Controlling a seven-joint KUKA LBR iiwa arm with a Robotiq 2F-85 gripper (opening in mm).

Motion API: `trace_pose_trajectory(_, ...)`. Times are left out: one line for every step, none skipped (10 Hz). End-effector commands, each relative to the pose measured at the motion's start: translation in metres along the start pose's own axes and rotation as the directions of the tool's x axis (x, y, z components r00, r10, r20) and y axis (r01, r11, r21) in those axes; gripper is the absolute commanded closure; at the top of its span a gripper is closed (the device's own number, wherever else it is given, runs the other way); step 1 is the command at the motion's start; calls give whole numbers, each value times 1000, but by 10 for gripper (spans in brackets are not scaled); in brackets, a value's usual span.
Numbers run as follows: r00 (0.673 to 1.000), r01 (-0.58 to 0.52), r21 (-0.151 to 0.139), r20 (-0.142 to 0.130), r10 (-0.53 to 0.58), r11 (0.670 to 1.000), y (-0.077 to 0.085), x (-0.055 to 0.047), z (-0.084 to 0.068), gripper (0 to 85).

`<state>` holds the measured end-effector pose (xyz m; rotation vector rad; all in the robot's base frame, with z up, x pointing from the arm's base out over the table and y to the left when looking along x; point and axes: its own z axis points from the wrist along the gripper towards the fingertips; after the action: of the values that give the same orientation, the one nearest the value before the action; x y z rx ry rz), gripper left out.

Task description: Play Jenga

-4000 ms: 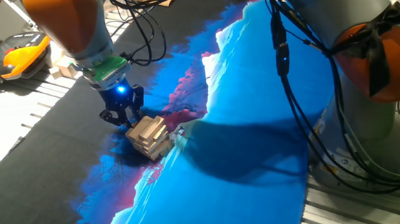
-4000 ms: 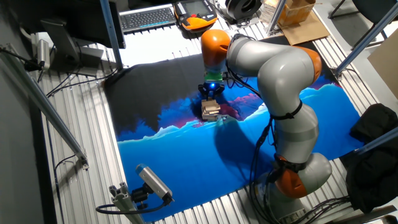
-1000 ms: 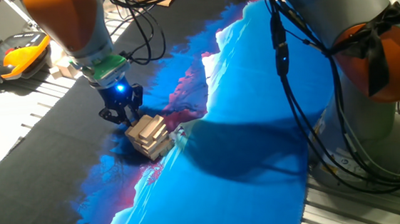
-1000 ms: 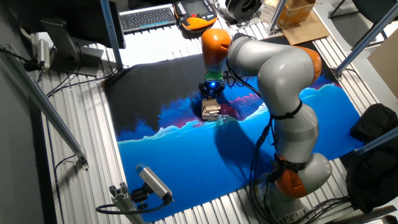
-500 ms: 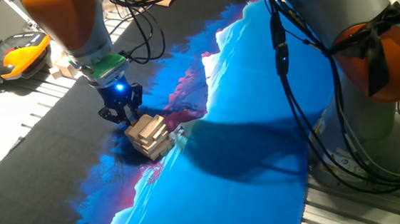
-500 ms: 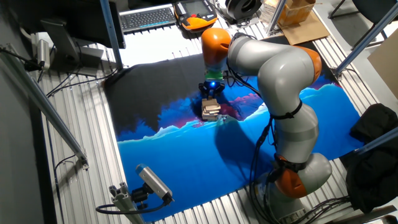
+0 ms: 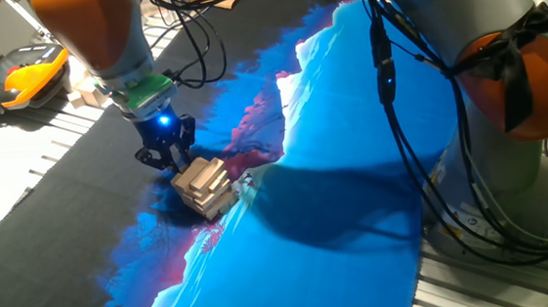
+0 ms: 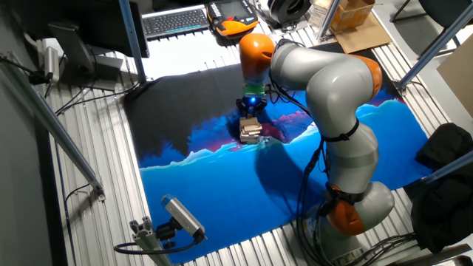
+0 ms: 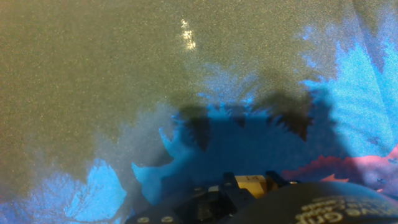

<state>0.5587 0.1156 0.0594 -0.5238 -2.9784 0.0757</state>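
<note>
1. Writing: the hand view shows pale lettering on the dark round housing at its lower right edge, too blurred to read. No brand or label can be read elsewhere.
2. The Jenga (image 7: 204,186) tower stands on a cloth (image 7: 350,118) printed in blue, pink and black. It sits about where the black part meets the blue. Its layers lie crosswise and slightly askew.
3. The pincer (image 7: 166,161) hangs low just beside the tower, on its far-left side in one fixed view. A blue light glows above its fingers. In the other fixed view the pincer (image 8: 250,111) sits just beyond the tower (image 8: 250,131). Whether the fingers touch a block cannot be told.
4. Pincer state: it is mostly closed, with a small gap. In the hand view a pale block end (image 9: 254,183) shows among the dark pincer parts at the bottom edge, but a grip is not visible.
5. Edges: the cloth covers most of the ribbed metal desk (image 8: 96,214). Its near-left rim ends short of the desk edge in the other fixed view.
6. Open room: black cloth spreads left of the tower, and blue cloth spreads on its near side and to the right.
7. Around the rim: a keyboard (image 8: 176,21) and an orange pendant (image 8: 235,24) lie at the far side, well apart from the tower. Loose wooden blocks (image 7: 83,94) lie off the cloth. Cables (image 7: 419,132) hang along the arm (image 8: 332,89).
</note>
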Motion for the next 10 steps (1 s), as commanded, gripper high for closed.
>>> trace_pose_trajectory(1000, 0, 0, 0, 0, 1000, 0, 0, 1, 680)
trace_pose_trajectory(1000, 0, 0, 2, 0, 1000, 0, 0, 1, 680)
trace_pose_trajectory(1000, -2, -2, 1, 2, 1000, 0, 0, 2, 680)
trace_pose_trajectory(1000, -2, -2, 2, 2, 1000, 0, 0, 2, 680)
trace_pose_trajectory(1000, -2, -2, 2, 2, 1000, 0, -1, 2, 680)
trace_pose_trajectory(1000, -2, -2, 4, 2, 1000, 0, -1, 3, 680)
trace_pose_trajectory(1000, -1, -1, 4, 1, 1000, 0, -2, 3, 680)
trace_pose_trajectory(1000, -1, -1, 4, 1, 1000, 0, -2, 3, 680)
trace_pose_trajectory(1000, -1, -1, 4, 1, 1000, 0, -2, 3, 680)
trace_pose_trajectory(1000, -1, 0, 6, 1, 1000, 0, -3, 3, 680)
